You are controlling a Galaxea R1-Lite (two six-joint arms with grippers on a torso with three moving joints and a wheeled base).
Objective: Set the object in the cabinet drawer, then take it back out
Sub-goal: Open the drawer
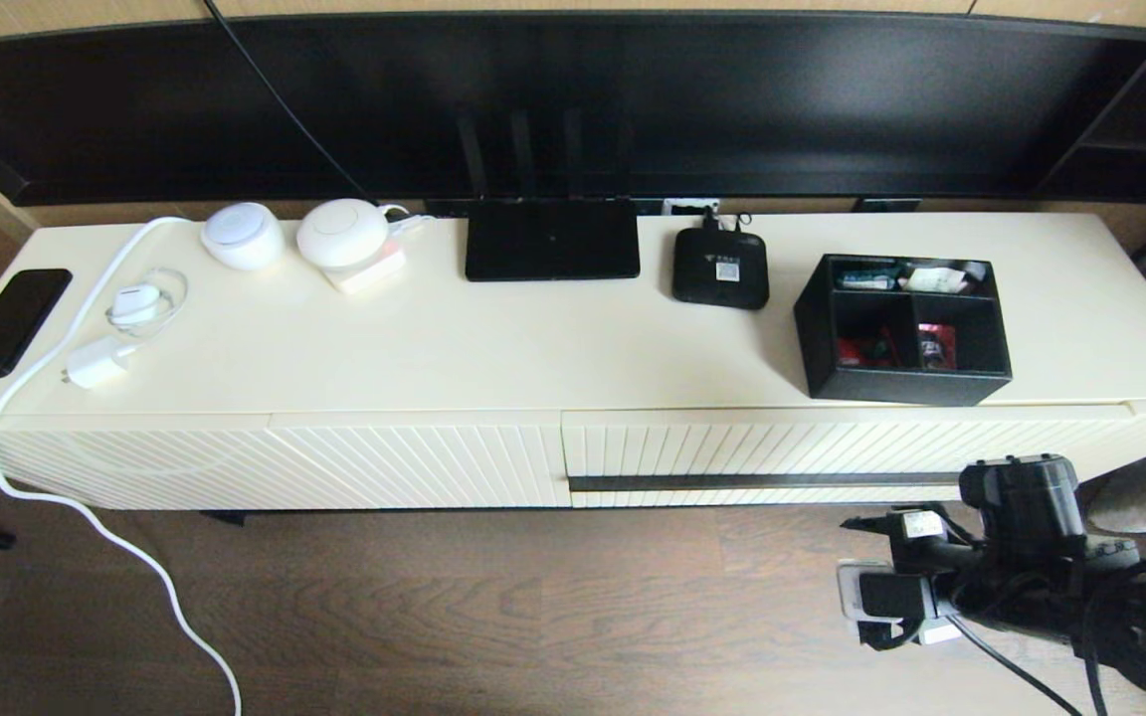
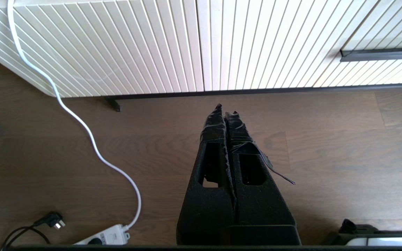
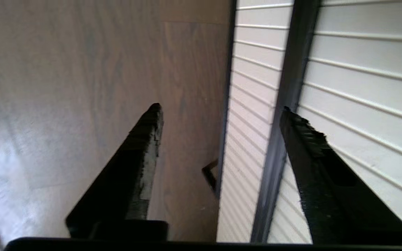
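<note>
The black organiser box (image 1: 903,328) stands on the right of the cabinet top, holding small red, green and white items. Below it the cabinet drawer (image 1: 832,443) looks closed, its dark handle bar (image 1: 762,481) running along the ribbed front. My right arm (image 1: 1016,507) hangs low by the handle's right end. In the right wrist view the right gripper (image 3: 220,115) is open, and the handle bar (image 3: 288,87) runs between its fingers, close to one fingertip (image 3: 293,120), with nothing gripped. The left gripper (image 2: 226,109) is shut and empty over the wooden floor, short of the handle-less ribbed front.
On the cabinet top are a flat black router (image 1: 551,239), a small black device (image 1: 720,267), two white round devices (image 1: 242,235), a phone (image 1: 11,320) and a charger (image 1: 100,360). Its white cable trails to a power strip (image 2: 105,237) on the floor.
</note>
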